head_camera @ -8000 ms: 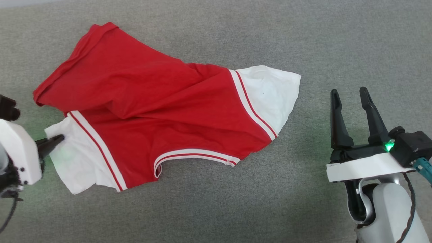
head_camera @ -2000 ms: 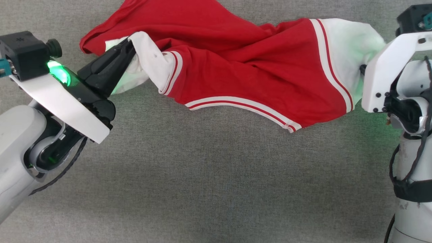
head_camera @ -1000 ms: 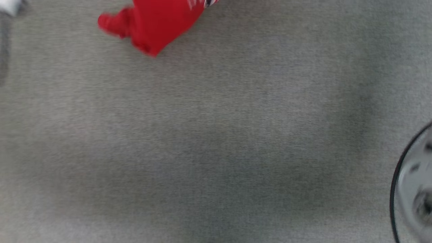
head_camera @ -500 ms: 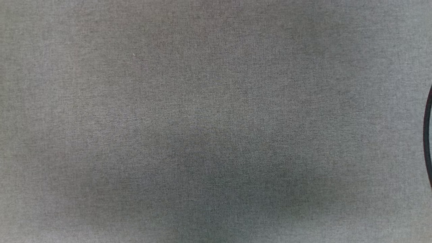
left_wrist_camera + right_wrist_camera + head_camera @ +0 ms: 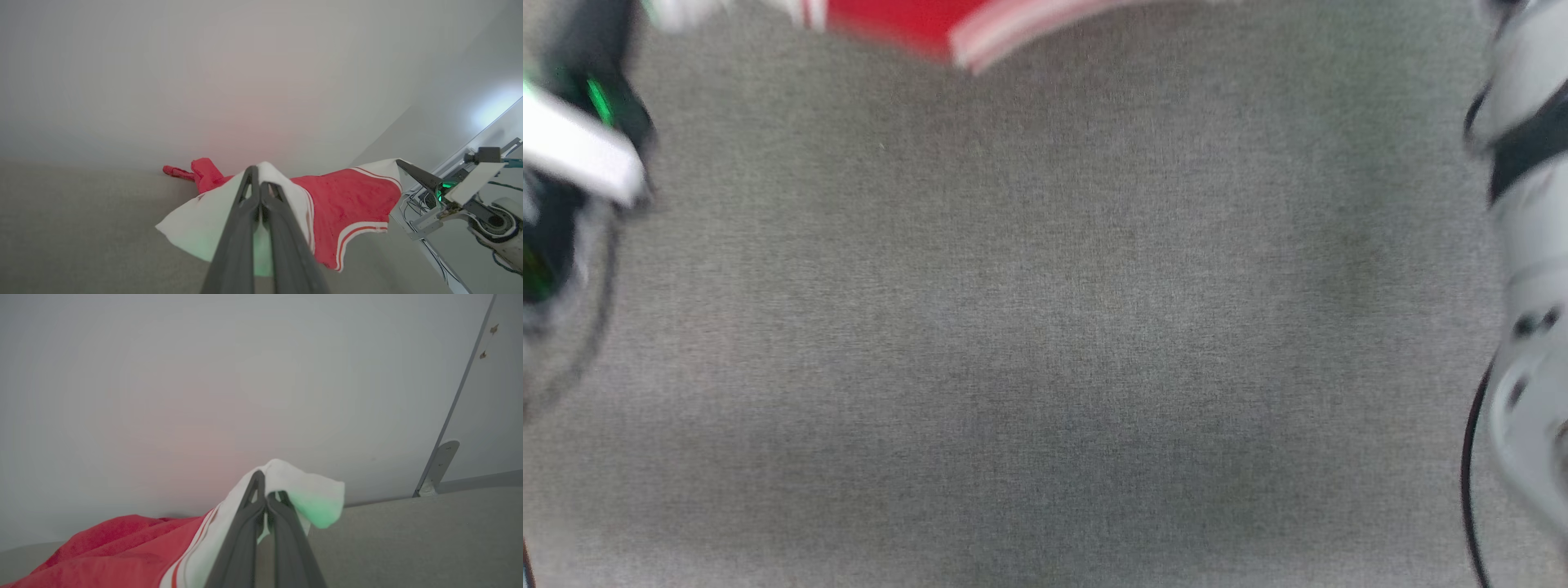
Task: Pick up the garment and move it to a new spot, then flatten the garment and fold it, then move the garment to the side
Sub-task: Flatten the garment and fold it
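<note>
The garment [image 5: 890, 18] is a red T-shirt with white sleeves and striped trim, blurred along the head view's top edge. In the left wrist view my left gripper [image 5: 258, 181] is shut on one white sleeve [image 5: 204, 228]. The red body [image 5: 351, 200] stretches from there to my right gripper [image 5: 402, 165], which holds the far sleeve. The right wrist view has my right gripper [image 5: 266, 488] shut on the other white sleeve [image 5: 314, 494], with red cloth [image 5: 122, 547] trailing to the lower left. The shirt's far end [image 5: 204, 173] swings above the grey surface.
A grey fabric surface [image 5: 1045, 327] spreads below. My left arm [image 5: 572, 155] and right arm [image 5: 1527, 245] flank it, blurred. A pale wall [image 5: 245, 81] stands behind. A metal strip with a bracket [image 5: 439, 463] rises at the right, and cables [image 5: 412, 204] hang there.
The head view has shifted: half a second ago it held bare grey surface, now the garment's lower edge and both arms are back at its top and sides, blurred by motion.
</note>
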